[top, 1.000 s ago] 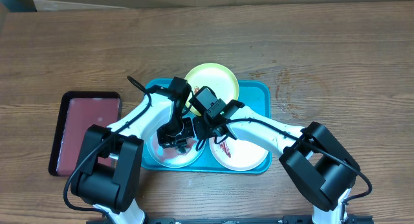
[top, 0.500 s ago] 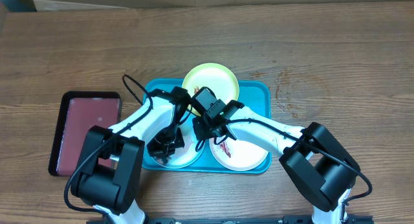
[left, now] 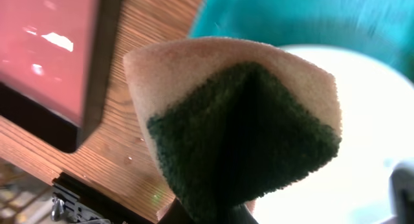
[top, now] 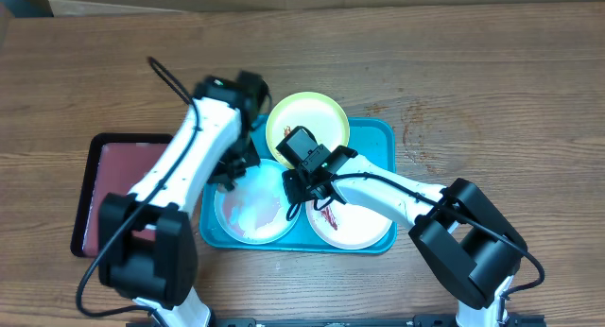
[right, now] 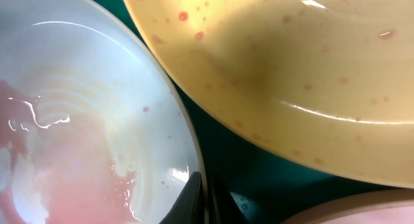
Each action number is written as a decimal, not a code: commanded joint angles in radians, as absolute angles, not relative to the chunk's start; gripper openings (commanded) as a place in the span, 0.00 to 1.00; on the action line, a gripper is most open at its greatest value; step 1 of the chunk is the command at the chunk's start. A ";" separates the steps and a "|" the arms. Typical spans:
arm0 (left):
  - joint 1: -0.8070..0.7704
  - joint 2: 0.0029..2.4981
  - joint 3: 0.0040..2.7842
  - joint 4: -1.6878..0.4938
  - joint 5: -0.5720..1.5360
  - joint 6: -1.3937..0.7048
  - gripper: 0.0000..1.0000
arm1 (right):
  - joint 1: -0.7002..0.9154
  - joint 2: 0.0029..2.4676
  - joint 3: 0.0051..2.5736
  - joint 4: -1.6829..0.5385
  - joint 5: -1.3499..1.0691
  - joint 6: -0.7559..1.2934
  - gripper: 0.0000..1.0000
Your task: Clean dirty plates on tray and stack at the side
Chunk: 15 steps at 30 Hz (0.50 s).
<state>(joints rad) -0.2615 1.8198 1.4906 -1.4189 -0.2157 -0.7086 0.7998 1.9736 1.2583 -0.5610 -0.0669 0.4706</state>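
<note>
The turquoise tray [top: 378, 138] holds three plates. The lime green plate [top: 317, 119] is at the back, the light blue plate [top: 248, 212] at front left, and the white plate [top: 357, 228], with red smears, at front right. My left gripper [top: 234, 166] is shut on a tan and green sponge [left: 239, 127] and holds it above the tray's left edge. My right gripper [top: 291, 190] is shut on the rim of the light blue plate [right: 84, 120], which carries a pink wet smear. The green plate [right: 291, 62] is speckled with red.
A black tray with a dark red inside [top: 128, 190] lies left of the turquoise tray; it also shows in the left wrist view [left: 45, 49]. Bare wooden table [top: 473, 72] surrounds both trays.
My left arm has lifted off the light blue plate and swung back and left with the sponge, uncovering the plate. My right gripper has stayed on the plate's rim.
</note>
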 commanded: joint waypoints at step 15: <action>0.332 1.571 1.542 -1.457 -0.155 -0.650 0.04 | 0.797 1.824 1.386 -0.599 0.019 0.415 0.04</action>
